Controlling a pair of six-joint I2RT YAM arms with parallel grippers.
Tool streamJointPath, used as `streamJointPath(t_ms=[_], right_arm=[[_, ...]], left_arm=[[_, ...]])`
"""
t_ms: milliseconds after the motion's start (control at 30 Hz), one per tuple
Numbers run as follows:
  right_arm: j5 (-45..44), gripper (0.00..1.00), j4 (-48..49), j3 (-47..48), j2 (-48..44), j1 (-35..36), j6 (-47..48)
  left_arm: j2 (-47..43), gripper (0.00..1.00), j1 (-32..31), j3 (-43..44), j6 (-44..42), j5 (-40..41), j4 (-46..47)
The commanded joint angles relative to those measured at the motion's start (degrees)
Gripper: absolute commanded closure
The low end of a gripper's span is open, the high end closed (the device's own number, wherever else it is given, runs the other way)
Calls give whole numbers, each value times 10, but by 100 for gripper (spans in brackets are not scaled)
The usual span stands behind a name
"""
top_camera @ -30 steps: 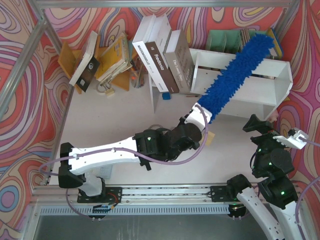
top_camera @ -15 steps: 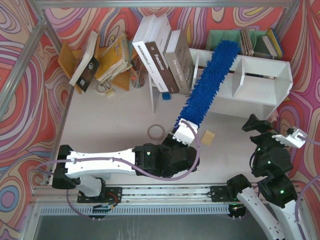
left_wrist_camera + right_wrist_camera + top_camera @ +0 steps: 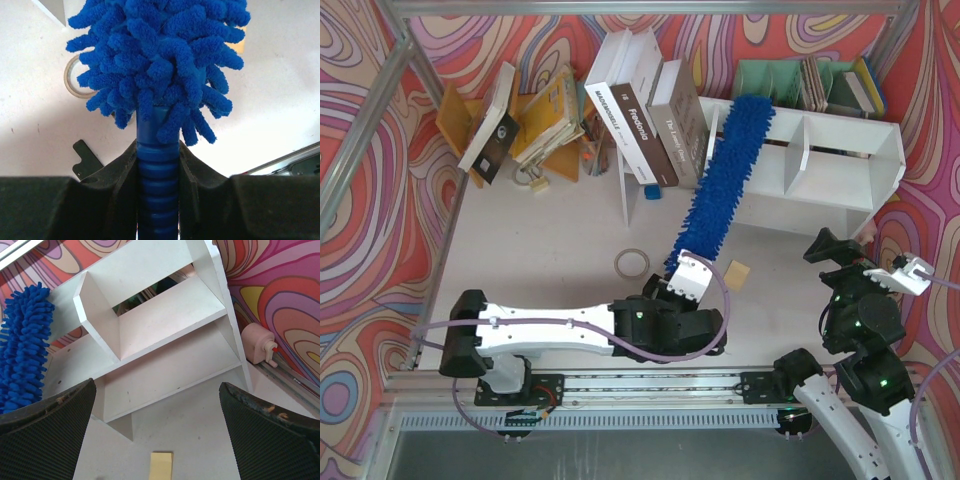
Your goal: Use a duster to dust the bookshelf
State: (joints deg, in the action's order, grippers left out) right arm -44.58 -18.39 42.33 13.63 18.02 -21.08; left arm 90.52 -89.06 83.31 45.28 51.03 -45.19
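The left gripper (image 3: 682,268) sits near the middle of the table, toward its near edge. Its fingers (image 3: 116,172) are clamped on the ribbed blue handle of the duster (image 3: 722,175), just below where the fluff begins. The low grip leaves the whole head free to sweep and gives the wrist leverage over its length.

From that grip the duster's head runs diagonally toward the far edge. Its tip lies over the left end of the bookshelf (image 3: 845,170), which stands at the table's far right corner. The top view cannot settle whether the fibres press on the board or hang just above it. In the right wrist view the blue head (image 3: 22,350) lies along the shelf's left side, beside a divider, so this looks like a dusting pass over the leftmost compartment. The compartments further right have already had a pass.

The right gripper (image 3: 868,262) hovers near the right edge, in front of the shelf, its fingers (image 3: 45,432) spread wide and holding nothing. It seems parked there to keep out of the sweep while watching the shelf.

A stack of leaning books (image 3: 640,110) rests against the shelf's left end, just beside the duster. A wide swing to the left could knock them. A tape roll (image 3: 632,263) and a small tan square (image 3: 736,275) lie on the table either side of the left gripper, low enough not to interfere.
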Motion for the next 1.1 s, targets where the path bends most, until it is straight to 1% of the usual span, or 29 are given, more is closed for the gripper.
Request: streamJointPath(t_ms=[0, 233, 300, 433, 567, 800, 933, 1067], right_arm=[[-7, 1, -3, 12, 5, 0, -7], [-8, 1, -3, 12, 3, 0, -7], [-7, 1, -3, 12, 3, 0, -7], [-7, 1, -3, 12, 3, 0, -7], [-7, 1, -4, 12, 2, 0, -8], [-5, 1, -4, 13, 3, 0, -9], [-6, 1, -5, 13, 2, 0, -9], [-5, 1, -5, 13, 3, 0, -10]], left_arm=[[27, 100, -2, -15, 25, -22, -9], [39, 100, -5, -17, 56, -37, -17], [33, 100, -18, -11, 64, -7, -34], [19, 100, -61, 25, 95, 99, -98], [10, 100, -81, 63, 170, 153, -188], [13, 100, -87, 80, 190, 126, -210], [20, 100, -86, 63, 204, 99, -210], [23, 100, -87, 46, 190, 58, -189]])
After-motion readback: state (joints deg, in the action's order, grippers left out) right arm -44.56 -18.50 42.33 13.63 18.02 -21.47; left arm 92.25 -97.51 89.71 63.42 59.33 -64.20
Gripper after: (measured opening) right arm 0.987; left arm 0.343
